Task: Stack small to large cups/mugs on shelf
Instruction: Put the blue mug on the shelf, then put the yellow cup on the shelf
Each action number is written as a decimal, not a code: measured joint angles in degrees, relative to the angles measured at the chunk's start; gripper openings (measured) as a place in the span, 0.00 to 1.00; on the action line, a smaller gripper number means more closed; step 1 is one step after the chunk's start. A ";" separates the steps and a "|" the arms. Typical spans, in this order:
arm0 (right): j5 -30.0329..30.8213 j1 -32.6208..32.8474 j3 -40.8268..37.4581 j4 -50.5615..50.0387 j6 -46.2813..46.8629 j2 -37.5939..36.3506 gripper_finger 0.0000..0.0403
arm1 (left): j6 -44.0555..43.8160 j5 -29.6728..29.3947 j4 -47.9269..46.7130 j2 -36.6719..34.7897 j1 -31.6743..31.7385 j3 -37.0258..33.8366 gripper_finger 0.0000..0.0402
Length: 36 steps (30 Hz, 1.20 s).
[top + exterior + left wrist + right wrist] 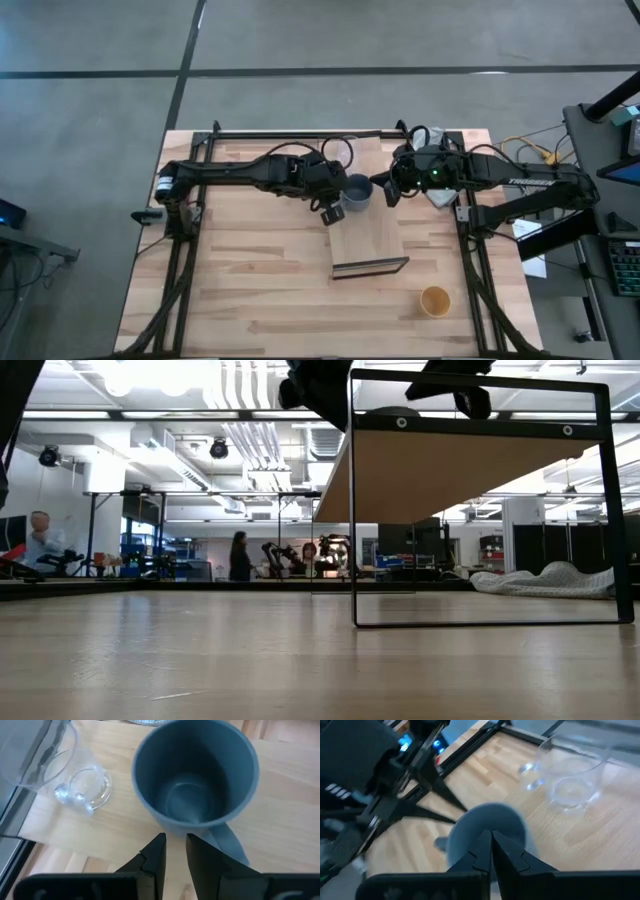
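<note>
Left gripper (333, 208): just left of the blue-grey mug (357, 193); fingers slightly apart, nothing held.
Blue-grey mug: upright at the far end of the shelf (365, 245).
Clear glass cup (82, 787): beside the mug.
Right gripper (388, 189): just right of the mug; fingers together, empty.
Yellow-orange cup (435, 301): near right, off the shelf.
Step judged: mug placement. Next: the glass cup is to stay beside the mug.

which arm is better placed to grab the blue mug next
Probably the left. The left gripper is right beside the blue-grey mug, fingers slightly parted near its handle. The right gripper is also close, but shut.
</note>
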 joint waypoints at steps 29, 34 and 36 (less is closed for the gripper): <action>-16.50 34.31 1.97 -20.76 24.15 -2.96 0.02 | -0.18 -3.38 -3.01 -15.06 -1.74 0.02 0.15; -18.72 33.67 1.97 -20.82 25.06 0.94 0.02 | -0.18 -3.49 -3.01 -15.23 -1.74 0.02 0.15; -20.92 33.63 1.97 -21.07 25.17 2.07 0.02 | -0.18 -3.49 -3.01 -15.21 -1.74 0.02 0.15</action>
